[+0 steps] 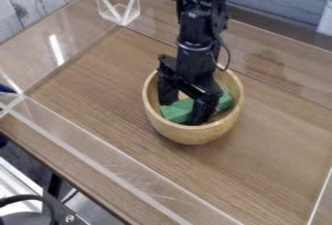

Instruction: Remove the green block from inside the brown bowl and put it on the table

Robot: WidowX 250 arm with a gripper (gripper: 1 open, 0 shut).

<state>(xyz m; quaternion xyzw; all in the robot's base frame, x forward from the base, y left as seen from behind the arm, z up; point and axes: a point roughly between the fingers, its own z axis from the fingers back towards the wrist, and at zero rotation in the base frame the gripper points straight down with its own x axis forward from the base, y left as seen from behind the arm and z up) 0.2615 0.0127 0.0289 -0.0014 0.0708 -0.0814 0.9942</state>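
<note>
Brown wood-grain boards make up the table (pixel 91 122), which is ringed by low clear acrylic walls (pixel 78 156); a pale plank wall (pixel 33 1) shows at the far left behind it. Near the middle of the tabletop, a little to the right, sits the brown bowl (pixel 192 130), round, light tan and thick-walled. The green block (pixel 223 103) lies inside it, resting across the middle of the bowl's floor, angled from the near left toward the far right; only its bright green ends show, to the right of one finger and between the two fingers, because the tool covers its middle.

The black arm (pixel 197 16) comes down from the top of the view, nearly vertical. Its gripper (pixel 184 110) points downward into the bowl, fingers spread wide, one finger (pixel 166 91) on the left side of the block and the other toward the near right. The tips sit low, at about the block's level, straddling it. Whether they touch the block cannot be told from this angle. Nothing is pinched between them.
</note>
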